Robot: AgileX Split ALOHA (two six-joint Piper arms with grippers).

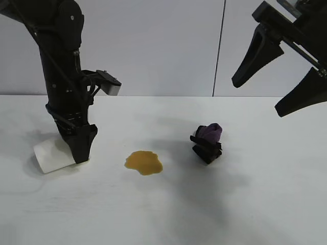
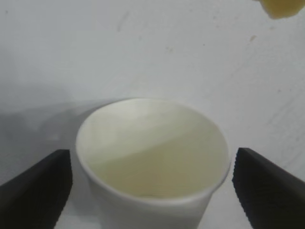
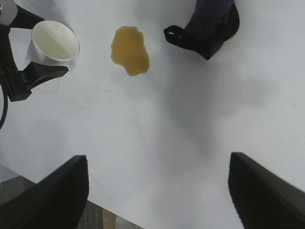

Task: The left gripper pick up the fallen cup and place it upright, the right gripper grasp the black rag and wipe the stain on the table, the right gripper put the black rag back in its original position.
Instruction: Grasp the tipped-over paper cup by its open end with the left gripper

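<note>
Left hand [image 1: 77,148] down at the counter [image 1: 168,209], pointing straight down, fingers [image 2: 35,191] spread wide to either side of the cup [image 2: 152,157] with nothing gripped (a clear gap between each finger and the cup's wall in the left wrist view). Cup on its side right between those fingers, open mouth toward the wrist camera, white body poking out past the hand toward the exterior view's left edge. Beyond the cup, farther from this hand toward the middle of the counter, the stain [image 1: 144,163], an amber-brown puddle lying flat and apart from the cup. Farther again on the same line, past the stain and not touching it, the black rag [image 1: 208,140], a small bunched wad with a purple part on top and a black strap trailing from it.

Right hand [image 1: 278,76] held high above the counter at the far side from the cup, tilted down and forward, its two long fingers [image 3: 52,200] well apart and empty. Below and ahead of it, nearest first in its own wrist view: bare counter, then the rag, then the stain beside the rag, then the cup framed by the other arm's fingers (farthest from this hand)
</note>
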